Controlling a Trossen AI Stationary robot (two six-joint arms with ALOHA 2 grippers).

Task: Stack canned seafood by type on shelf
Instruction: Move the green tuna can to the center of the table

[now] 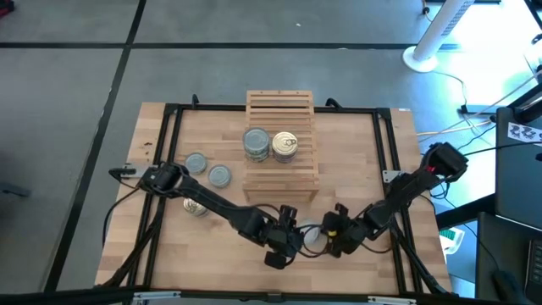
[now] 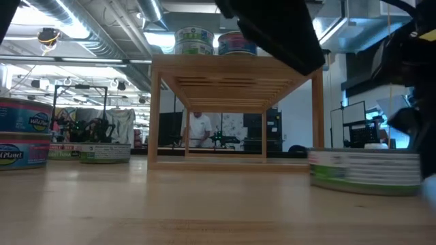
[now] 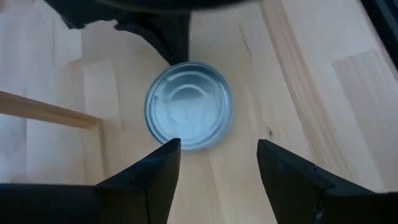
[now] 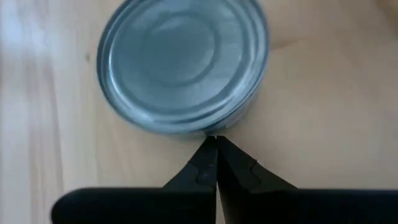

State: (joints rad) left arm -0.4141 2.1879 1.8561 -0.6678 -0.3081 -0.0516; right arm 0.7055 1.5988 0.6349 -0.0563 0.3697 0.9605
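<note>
the left pincer [image 1: 284, 235] and right pincer [image 1: 326, 233] meet at the near edge of the counter [image 1: 364, 152] in the high view, facing each other with one grey-topped can [image 1: 313, 236] between them. on the shelf [image 1: 280, 174] stand a grey-topped stack [image 1: 257, 144] and a golden-topped stack [image 1: 284, 146] side by side. two more grey-topped cans [image 1: 207, 169] lie on the counter left of the shelf, and a golden-topped can [image 1: 196, 206] lies nearer, partly under the left arm.

in the low view the shelf stands at mid-counter with both stacks on top. the can between the pincers [image 2: 364, 170] sits flat on the counter at right, close to the camera.

in the left wrist view the left pincer's fingers [image 3: 163, 168] stand part open, narrower than the can, which lies straight ahead, just beyond the tips and apart from them.

in the right wrist view the right pincer [image 4: 216, 144] is closed, holding nothing, its tips right at the can's rim; whether they touch, i cannot tell.

being round, the can offers no long axis to align with. both arms are near it, but neither is set to straddle it.
</note>
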